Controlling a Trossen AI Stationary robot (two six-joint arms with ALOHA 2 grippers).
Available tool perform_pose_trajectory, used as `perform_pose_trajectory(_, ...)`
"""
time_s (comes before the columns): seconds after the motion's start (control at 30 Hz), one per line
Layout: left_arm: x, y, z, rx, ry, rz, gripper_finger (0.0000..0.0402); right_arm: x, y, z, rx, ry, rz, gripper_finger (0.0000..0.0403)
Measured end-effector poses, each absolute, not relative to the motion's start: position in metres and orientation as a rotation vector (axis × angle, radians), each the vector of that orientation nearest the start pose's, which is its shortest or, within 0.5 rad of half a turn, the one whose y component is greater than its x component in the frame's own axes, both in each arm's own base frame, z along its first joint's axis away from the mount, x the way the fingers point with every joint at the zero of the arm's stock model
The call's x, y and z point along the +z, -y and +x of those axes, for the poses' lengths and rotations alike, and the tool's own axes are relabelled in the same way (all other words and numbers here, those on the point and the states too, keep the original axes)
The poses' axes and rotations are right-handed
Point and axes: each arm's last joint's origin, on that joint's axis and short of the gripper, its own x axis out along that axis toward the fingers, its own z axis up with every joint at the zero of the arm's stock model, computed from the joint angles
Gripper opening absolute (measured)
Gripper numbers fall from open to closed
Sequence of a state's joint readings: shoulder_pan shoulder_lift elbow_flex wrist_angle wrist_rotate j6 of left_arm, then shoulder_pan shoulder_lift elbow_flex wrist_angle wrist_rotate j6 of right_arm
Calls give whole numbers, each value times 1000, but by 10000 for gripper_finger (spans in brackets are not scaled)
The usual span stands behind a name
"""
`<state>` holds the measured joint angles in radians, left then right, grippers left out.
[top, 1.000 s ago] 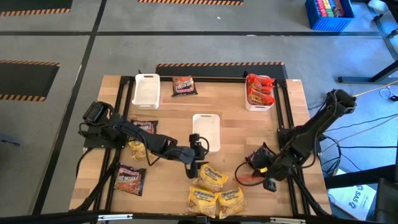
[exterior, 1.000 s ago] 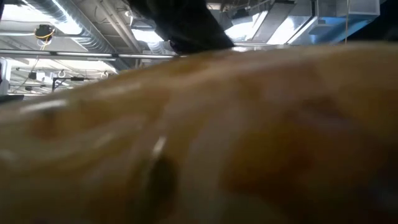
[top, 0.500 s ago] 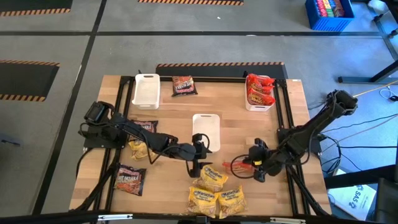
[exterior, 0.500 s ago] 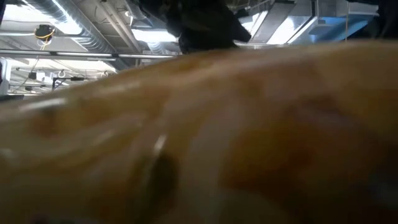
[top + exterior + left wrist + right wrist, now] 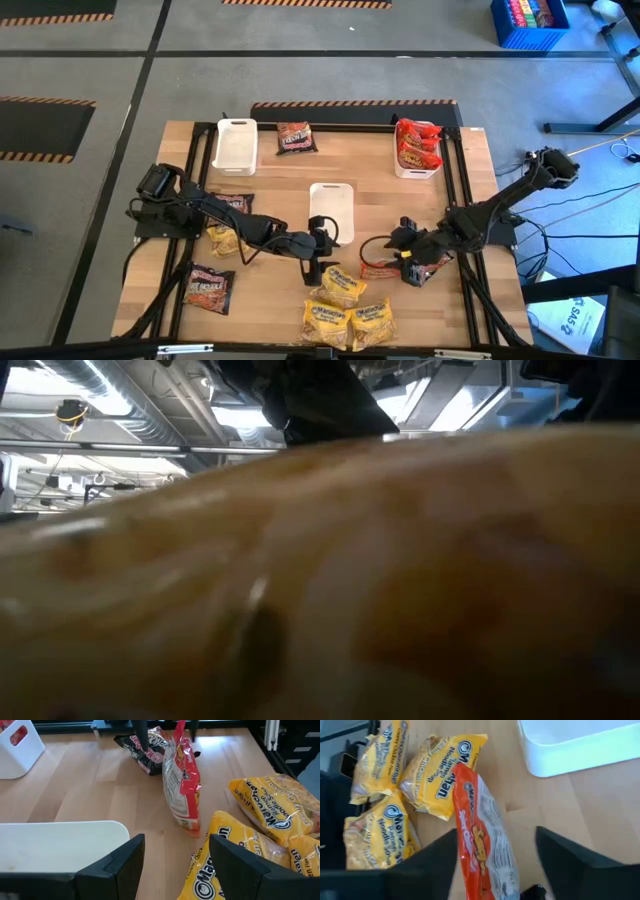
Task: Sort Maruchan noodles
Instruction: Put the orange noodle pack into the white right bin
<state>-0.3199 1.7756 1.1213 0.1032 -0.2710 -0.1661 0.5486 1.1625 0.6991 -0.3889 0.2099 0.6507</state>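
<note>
a crinkly red packet (image 5: 377,268) stands on edge on the wooden table (image 5: 470,180), between the spread dark fingers of the right gripper (image 5: 398,262), near the front edge; whether they touch it i cannot tell. the left gripper (image 5: 313,266) hovers open, empty, over glossy yellow packets (image 5: 340,288).

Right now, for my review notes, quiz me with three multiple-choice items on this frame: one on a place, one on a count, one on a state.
1. Where is the red packet?
A. in the far-right tray
B. between the right gripper's fingers
C. under the left arm

2. How many white trays are on the table?
A. two
B. three
C. five

3. The middle tray is:
A. empty
B. full of yellow packets
C. tipped over

Answers: B, the right gripper straddles it; B, the high view shows three; A, its inside is bare white.
</note>
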Motion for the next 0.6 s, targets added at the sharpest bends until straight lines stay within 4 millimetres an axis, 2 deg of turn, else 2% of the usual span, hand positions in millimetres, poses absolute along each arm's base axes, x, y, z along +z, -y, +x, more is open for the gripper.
perform_pose_trajectory(0.13,210,114,369,-4,-528,-2,216,221,-113,199,155,-845,339,335)
perform_pose_trajectory(0.27,211,114,369,-4,-528,-2,216,216,-115,204,125,-839,320,364)
perform_pose_trajectory(0.43,210,114,369,-3,-533,0,216,190,-122,217,94,-925,258,359)
perform_pose_trajectory(0.6,210,114,369,-3,-534,0,216,176,-130,230,91,-1005,223,325)
